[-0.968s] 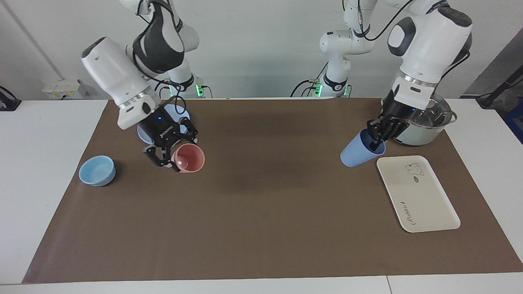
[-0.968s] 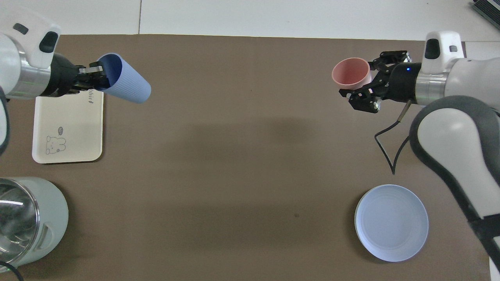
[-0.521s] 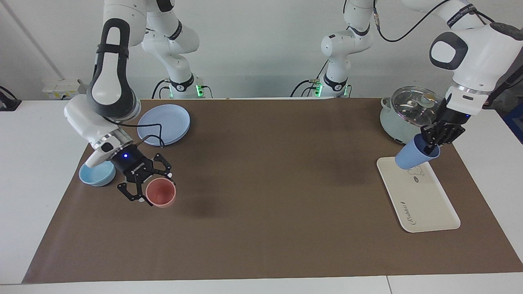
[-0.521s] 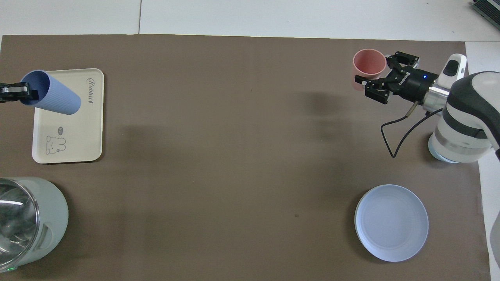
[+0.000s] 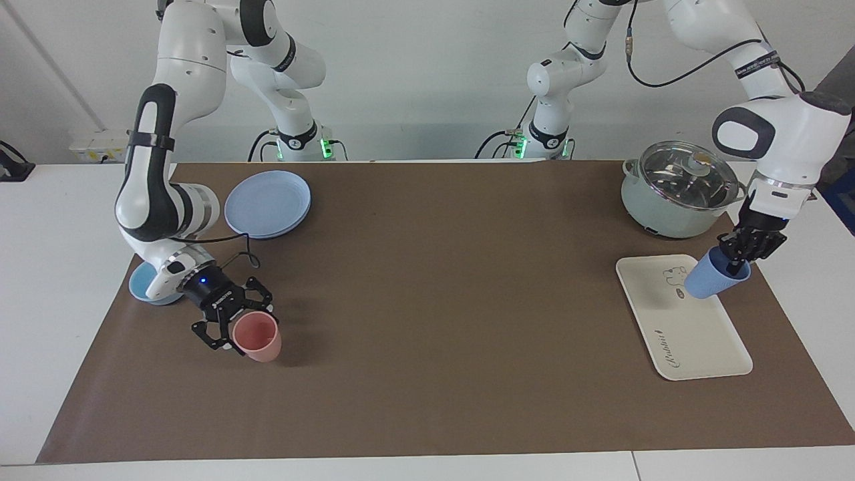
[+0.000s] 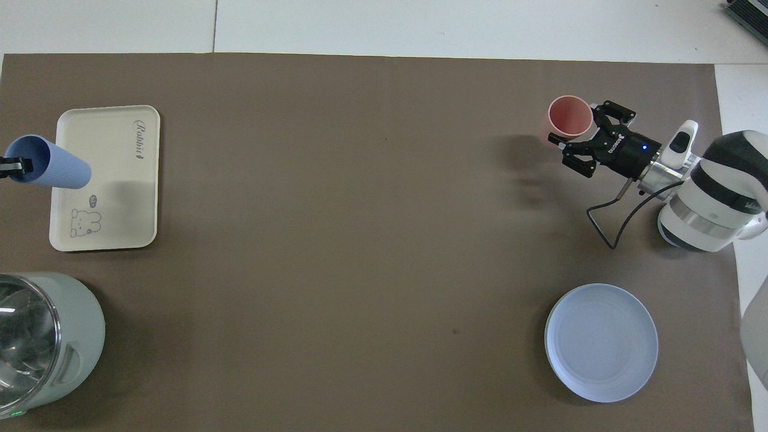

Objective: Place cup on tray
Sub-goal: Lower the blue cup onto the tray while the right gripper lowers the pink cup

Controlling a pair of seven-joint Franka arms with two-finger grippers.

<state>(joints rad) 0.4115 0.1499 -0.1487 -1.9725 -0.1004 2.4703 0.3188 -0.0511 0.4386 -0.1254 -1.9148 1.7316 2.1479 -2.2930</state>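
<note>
My left gripper (image 5: 735,266) is shut on the rim of the periwinkle-blue cup (image 5: 712,280). It holds the cup tilted, base down, low over the cream-white tray (image 5: 698,341), by the bear drawing at the tray's edge toward the left arm's end. I cannot tell whether the cup touches the tray. In the overhead view the cup (image 6: 53,170) overlaps the tray (image 6: 114,138), and the left gripper (image 6: 11,167) shows only at the picture's edge. My right gripper (image 5: 242,330) grips the body of a salmon-pink cup (image 5: 260,341), low at the mat.
A lidded pale-green pot (image 5: 674,194) stands nearer to the robots than the tray. A round blue plate (image 5: 267,204) lies toward the right arm's end. A light-blue bowl (image 5: 141,288) sits beside the right wrist, partly hidden by it. A brown mat (image 5: 434,300) covers the table.
My left gripper has carried the blue cup from beside the pot to low over the tray. My right gripper has carried the pink cup down to the mat.
</note>
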